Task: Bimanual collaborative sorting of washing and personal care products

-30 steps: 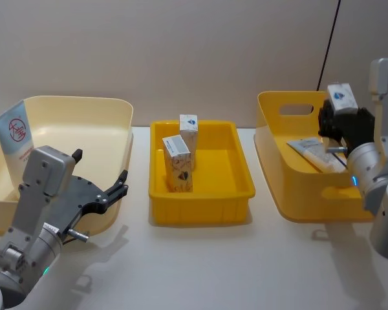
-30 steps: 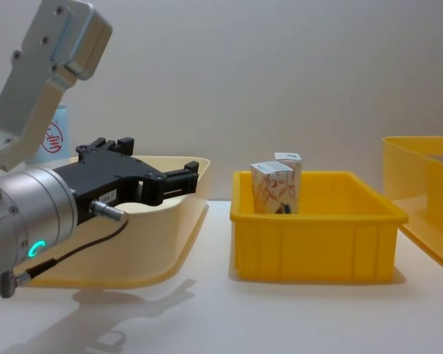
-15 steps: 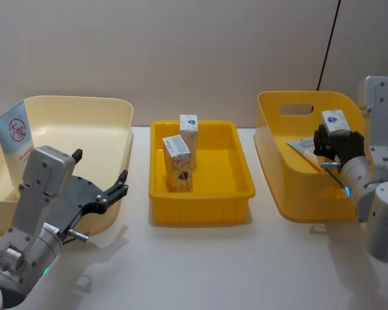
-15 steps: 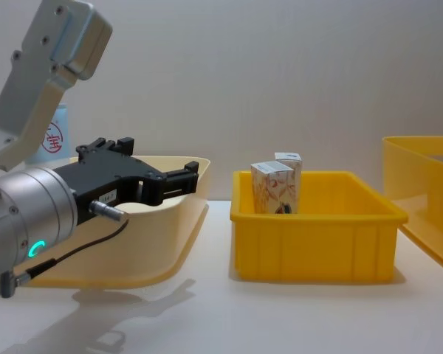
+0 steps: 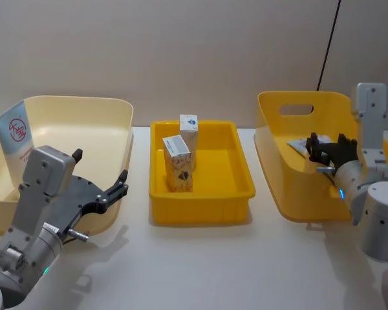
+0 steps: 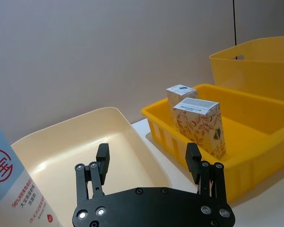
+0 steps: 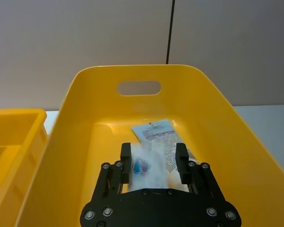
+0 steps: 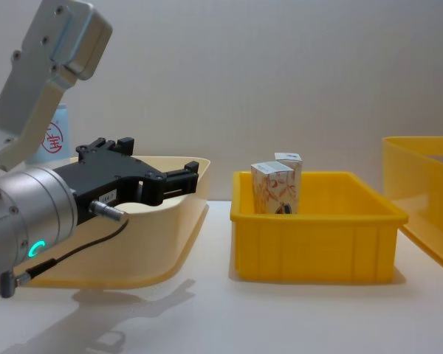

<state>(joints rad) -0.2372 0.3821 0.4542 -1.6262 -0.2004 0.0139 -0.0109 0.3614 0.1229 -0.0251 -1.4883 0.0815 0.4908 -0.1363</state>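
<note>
The shallow bright-yellow plastic tray point(image 5: 233, 194) in the middle of the white table point(image 5: 200, 271) serves as the landmark. Inside it stand 2 small white cartons with orange-red swirls, upright and close together toward its left half: the nearer carton point(image 5: 178, 163) and the farther carton point(image 5: 189, 132) just behind it.

To the left of the tray sits the cream plastic bin point(image 5: 103, 110). A tall pale blue-white squeeze tube with a red round logo point(image 5: 14, 137) leans upright at that bin's far left end. The left gripper point(image 5: 119, 184) hovers at the cream bin's near right corner, between bin and tray, its black fingers point(image 6: 102, 161) spread wide with nothing between them; the tube lies well apart from it, and the 2 cartons are near, off to its right.

To the right of the tray is the deep yellow plastic bin with a slot handle point(image 5: 296, 108). The right gripper point(image 5: 328, 145) is lowered inside it. In the right wrist view a small white carton with a blue mark point(image 7: 149, 165) lies between its fingers point(image 7: 126, 161), blurred, so whether they grip it cannot be told. A flat white printed packet point(image 7: 156, 132) lies on the bin floor just beyond that carton.
</note>
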